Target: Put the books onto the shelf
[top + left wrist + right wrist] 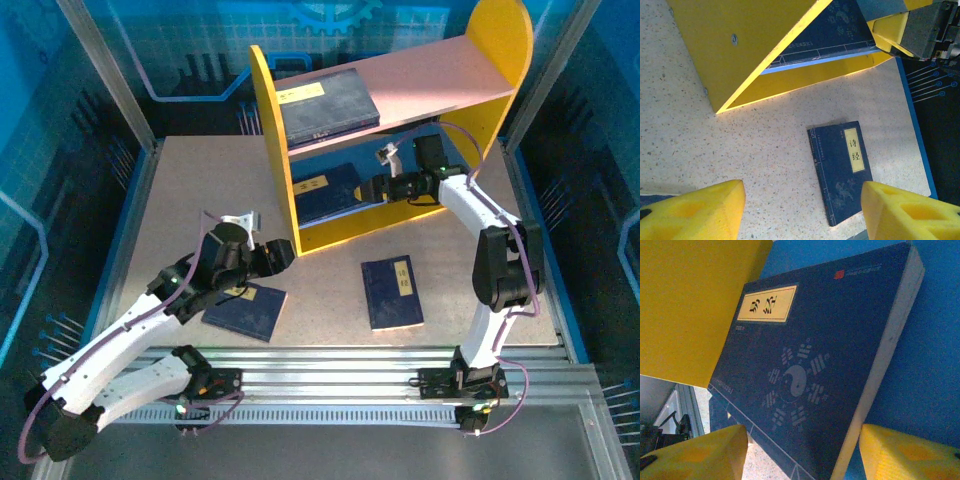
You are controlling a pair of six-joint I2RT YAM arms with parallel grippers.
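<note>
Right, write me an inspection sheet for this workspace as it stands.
Surface: speckled table, no spills seen.
Job's things: shelf upright at the back; upper book lies on its pink board, lower book on its blue board; central book and left book lie flat on the table, the left book partly under the left arm.
Clutter: nothing seen.
Grippers: left gripper open, empty, above the table; right gripper open at the lower book, not clamping it.
Cables: purple cables run along both arms.
Surroundings: blue walls; metal rails at the near edge.
</note>
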